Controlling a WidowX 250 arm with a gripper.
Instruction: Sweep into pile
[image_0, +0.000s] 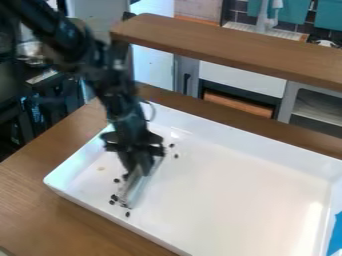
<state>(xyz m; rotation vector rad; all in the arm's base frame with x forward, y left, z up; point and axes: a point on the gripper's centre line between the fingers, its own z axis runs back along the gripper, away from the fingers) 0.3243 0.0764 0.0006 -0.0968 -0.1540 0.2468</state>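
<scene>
The black gripper (137, 162) hangs over the left part of a white tray (234, 195), at the top end of a pale, flat sweeping tool (139, 186) whose lower edge is down at the tray floor. Small dark pieces (114, 198) lie in a loose cluster just left of the tool's lower end, with another (127, 214) just below it. Two more dark pieces (174, 150) lie apart, to the upper right of the gripper. How the gripper's jaws stand around the tool is hard to make out.
The tray's raised walls enclose the work area on a brown wooden table (40, 200). A raised wooden shelf (227, 47) crosses behind the tray. Something blue (336, 235) is at the tray's right edge. A small tan spot (101, 168) marks the tray's left side.
</scene>
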